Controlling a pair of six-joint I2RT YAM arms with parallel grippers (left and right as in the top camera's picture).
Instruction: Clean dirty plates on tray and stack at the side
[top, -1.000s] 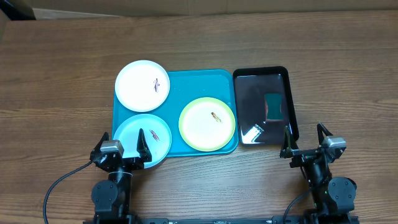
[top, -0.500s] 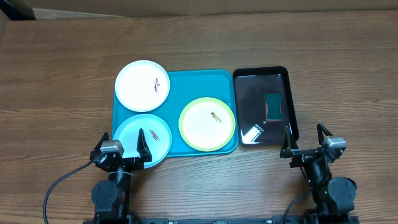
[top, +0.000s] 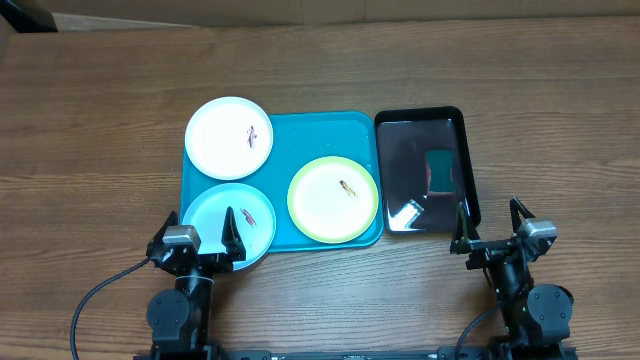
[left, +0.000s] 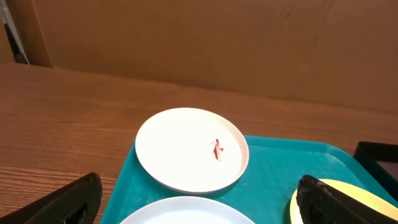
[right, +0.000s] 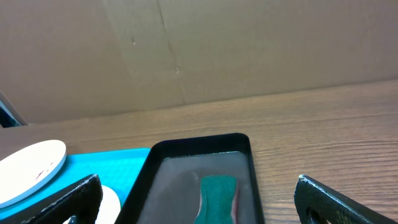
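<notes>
Three plates rest on the turquoise tray (top: 310, 132): a white plate (top: 228, 137) at its far left, a light blue plate (top: 222, 218) at its near left, a yellow-green plate (top: 332, 198) on its right side. Each carries a small reddish-brown smear. My left gripper (top: 195, 243) hovers open at the near rim of the light blue plate, holding nothing. My right gripper (top: 492, 225) is open and empty near the front right table edge. In the left wrist view the white plate (left: 191, 148) lies ahead on the tray (left: 283, 171), between the wide-spread fingers.
A glossy black tray (top: 425, 170) sits right of the turquoise tray, with a green sponge (top: 439, 170) lying in it; the right wrist view shows that sponge (right: 217, 196) ahead. Brown cardboard walls stand behind the wooden table (top: 100, 120).
</notes>
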